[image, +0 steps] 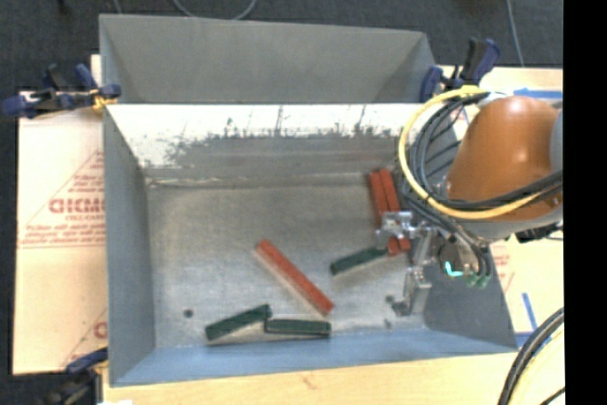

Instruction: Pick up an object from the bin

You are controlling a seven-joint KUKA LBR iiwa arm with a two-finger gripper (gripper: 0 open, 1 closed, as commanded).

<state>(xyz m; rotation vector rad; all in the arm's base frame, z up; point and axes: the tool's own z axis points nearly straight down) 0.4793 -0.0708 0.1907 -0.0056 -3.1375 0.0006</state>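
Note:
My gripper (406, 272) hangs at the right side of the bin floor, its metal fingers pointing down close to the right wall. A dark green bar (358, 260) lies just left of it, its right end near the fingers. Two orange-red bars lie side by side near the right wall, just behind the gripper. A third orange-red bar (295, 277) lies diagonally in the middle of the floor. I see nothing between the fingers.
Two more dark green bars (238, 322) (297, 327) lie end to end near the front wall. The orange cover and looped cables of the arm hang over the bin's right wall.

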